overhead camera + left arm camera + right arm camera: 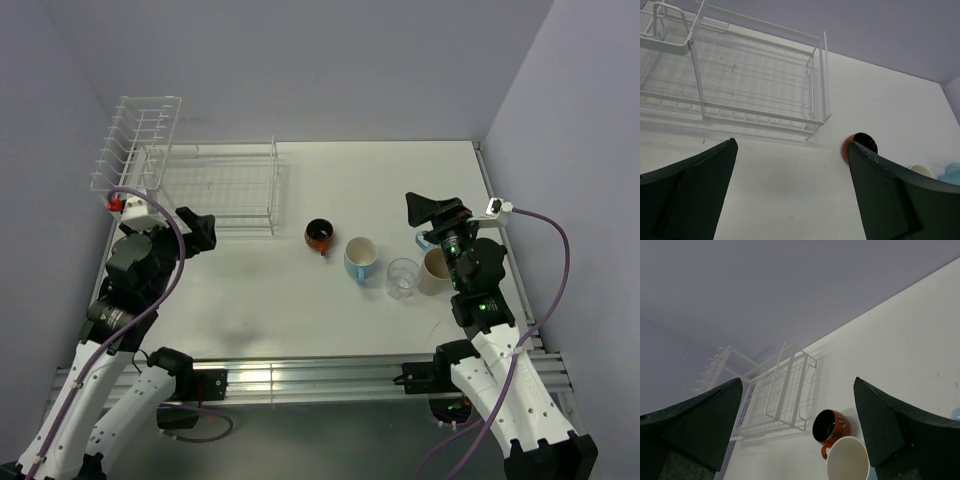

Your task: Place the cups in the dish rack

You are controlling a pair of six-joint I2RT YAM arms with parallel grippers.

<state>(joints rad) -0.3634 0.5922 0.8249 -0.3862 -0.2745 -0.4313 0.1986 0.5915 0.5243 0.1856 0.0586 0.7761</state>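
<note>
While the counter (300, 320) carries every cup and the rack (215, 190) in its far left corner holds none, the step in hand is, I judge, a first pick. Done well, it would take an end cup by the rim, one finger inside, lift it straight up clear of its neighbours, and set it in the low basket. Both grippers hover with jaws spread wide, holding and touching nothing: the left gripper (203, 232) is just beside the rack's near edge, and the right gripper (432, 208) is near the right edge, above the cups. These line up from mid-counter to the right edge: red cup (320, 236), blue mug (360, 260), tumbler (403, 278), beige cup (435, 270), and a second blue mug (423, 243) half hidden under the right gripper.
</note>
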